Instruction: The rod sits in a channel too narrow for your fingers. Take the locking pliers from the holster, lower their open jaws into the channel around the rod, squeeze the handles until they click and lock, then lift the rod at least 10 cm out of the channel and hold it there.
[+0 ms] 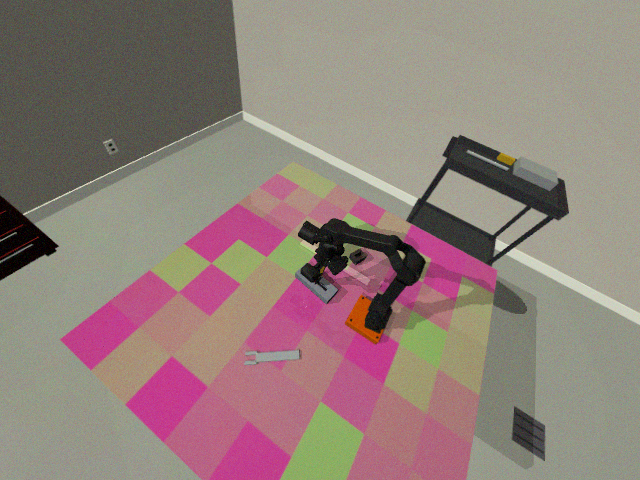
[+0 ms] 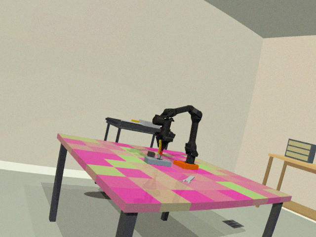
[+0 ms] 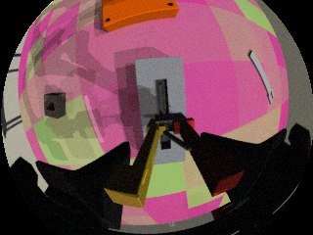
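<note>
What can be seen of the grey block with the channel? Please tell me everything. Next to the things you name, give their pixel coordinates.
The grey block [image 1: 328, 296] [image 2: 157, 162] [image 3: 171, 70] is a low, long rectangular piece with a plain, matt-looking surface. A narrow dark slot runs lengthwise in its top. It lies flat on the patchwork table top [image 1: 175, 382] [image 2: 92, 161] [image 3: 210, 88], near the orange base plate [image 1: 355, 316] [image 2: 178, 164] [image 3: 142, 15] but apart from it. The pliers [image 2: 161, 149] [image 3: 156, 147] reach down at the slot; whether they touch the block, I cannot tell.
</note>
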Motion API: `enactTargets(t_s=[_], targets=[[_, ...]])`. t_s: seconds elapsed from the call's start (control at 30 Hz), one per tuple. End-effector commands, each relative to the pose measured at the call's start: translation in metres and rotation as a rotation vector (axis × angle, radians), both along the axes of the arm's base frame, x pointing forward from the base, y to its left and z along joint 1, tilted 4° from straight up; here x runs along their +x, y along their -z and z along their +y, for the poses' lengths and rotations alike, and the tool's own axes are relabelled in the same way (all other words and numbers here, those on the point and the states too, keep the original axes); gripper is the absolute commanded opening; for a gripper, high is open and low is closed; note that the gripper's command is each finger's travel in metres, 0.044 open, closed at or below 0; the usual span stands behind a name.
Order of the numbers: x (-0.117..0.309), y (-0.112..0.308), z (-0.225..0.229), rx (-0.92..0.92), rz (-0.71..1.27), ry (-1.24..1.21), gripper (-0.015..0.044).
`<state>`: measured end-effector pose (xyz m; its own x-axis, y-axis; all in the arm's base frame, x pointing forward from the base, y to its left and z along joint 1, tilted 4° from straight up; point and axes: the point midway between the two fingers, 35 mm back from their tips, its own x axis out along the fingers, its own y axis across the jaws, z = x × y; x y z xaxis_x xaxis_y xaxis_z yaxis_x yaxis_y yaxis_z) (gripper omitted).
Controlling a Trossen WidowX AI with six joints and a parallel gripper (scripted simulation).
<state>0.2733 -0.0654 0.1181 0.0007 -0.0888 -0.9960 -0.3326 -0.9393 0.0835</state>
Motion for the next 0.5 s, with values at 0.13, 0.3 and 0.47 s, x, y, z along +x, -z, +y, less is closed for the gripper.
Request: enactTargets(t_s=[0.13, 0.3, 0.47], targets=[[0.001, 0.0065, -0.0013, -0.004, -0.005, -0.003, 0.0321], [0.001, 0.0084, -0.0014, -0.004, -0.005, -0.003, 0.0316], [0.0011, 0.0094, -0.001, -0.004, -0.005, -0.003, 0.0309]])
